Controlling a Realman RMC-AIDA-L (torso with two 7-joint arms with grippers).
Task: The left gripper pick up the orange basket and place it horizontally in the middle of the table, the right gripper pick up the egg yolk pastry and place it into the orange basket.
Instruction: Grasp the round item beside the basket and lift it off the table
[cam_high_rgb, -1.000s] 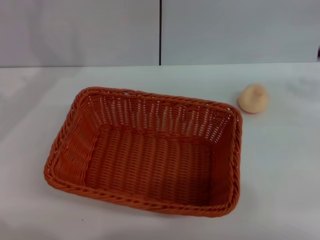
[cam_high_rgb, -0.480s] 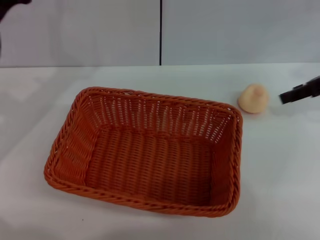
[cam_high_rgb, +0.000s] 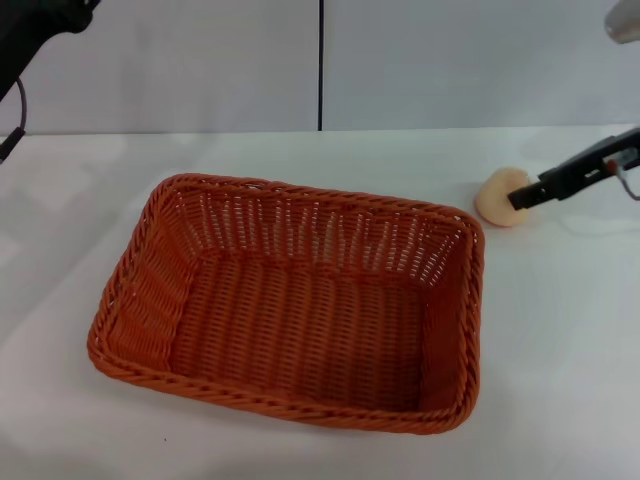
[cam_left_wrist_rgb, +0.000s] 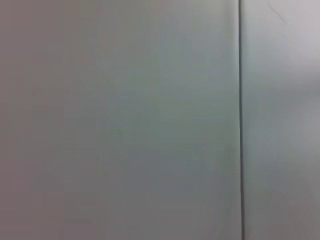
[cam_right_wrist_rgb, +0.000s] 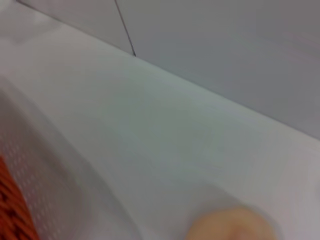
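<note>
The orange basket (cam_high_rgb: 300, 310) lies flat on the white table (cam_high_rgb: 560, 330), its long side running left to right and its inside bare. To its right, behind its far right corner, sits the egg yolk pastry (cam_high_rgb: 500, 196), a pale peach ball. My right gripper (cam_high_rgb: 522, 196) reaches in from the right edge, and its black tip is right at the pastry's right side. In the right wrist view the pastry (cam_right_wrist_rgb: 232, 227) shows close by and a corner of the basket (cam_right_wrist_rgb: 10, 212) lies farther off. My left gripper (cam_high_rgb: 40, 25) is raised at the upper left corner, far from the basket.
A grey panelled wall (cam_high_rgb: 450, 60) with a dark vertical seam (cam_high_rgb: 321, 65) stands behind the table. The left wrist view holds only this wall (cam_left_wrist_rgb: 125, 120). Bare tabletop surrounds the basket on all sides.
The right gripper has come in from the right edge up to the pastry. The left arm has come into view at the upper left. Basket and pastry have not moved.
</note>
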